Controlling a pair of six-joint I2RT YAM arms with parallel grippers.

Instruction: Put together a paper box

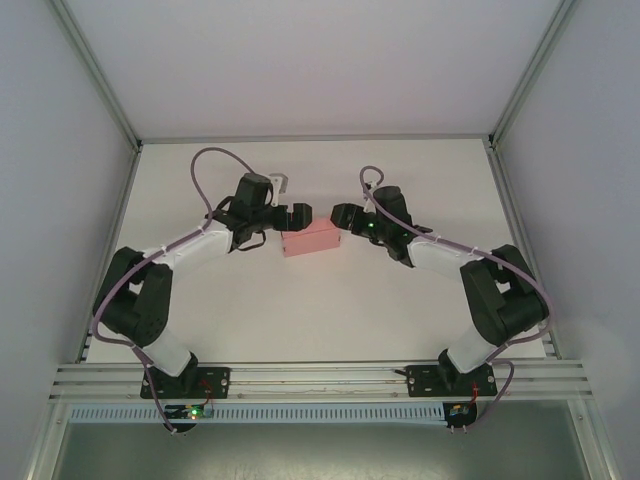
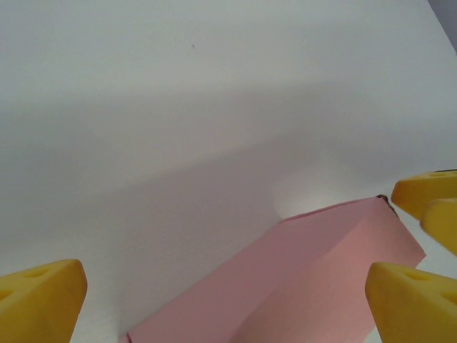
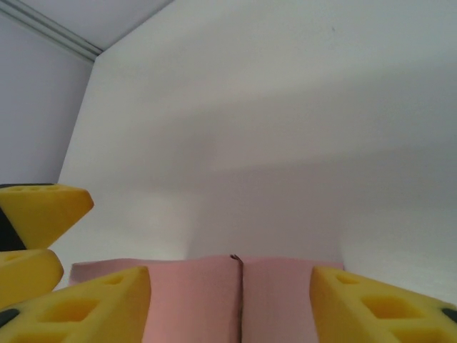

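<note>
The paper box (image 1: 310, 241) is a small closed pink box lying mid-table. My left gripper (image 1: 299, 215) hangs over its back left corner and my right gripper (image 1: 339, 215) over its back right corner, the tips nearly facing each other. In the left wrist view the box (image 2: 300, 279) runs diagonally between the wide-apart yellow fingers (image 2: 43, 300) of the left gripper (image 2: 227, 286), which stands open. In the right wrist view the box (image 3: 193, 300), with a dark seam down its top, lies between the fingers (image 3: 371, 304) of the open right gripper (image 3: 228, 286).
A small white bracket (image 1: 281, 181) sits behind the left arm's wrist. Aluminium rails (image 1: 320, 375) cross the near edge by the arm bases. Enclosure posts and walls (image 1: 100, 170) bound the white table (image 1: 420, 170) on both sides.
</note>
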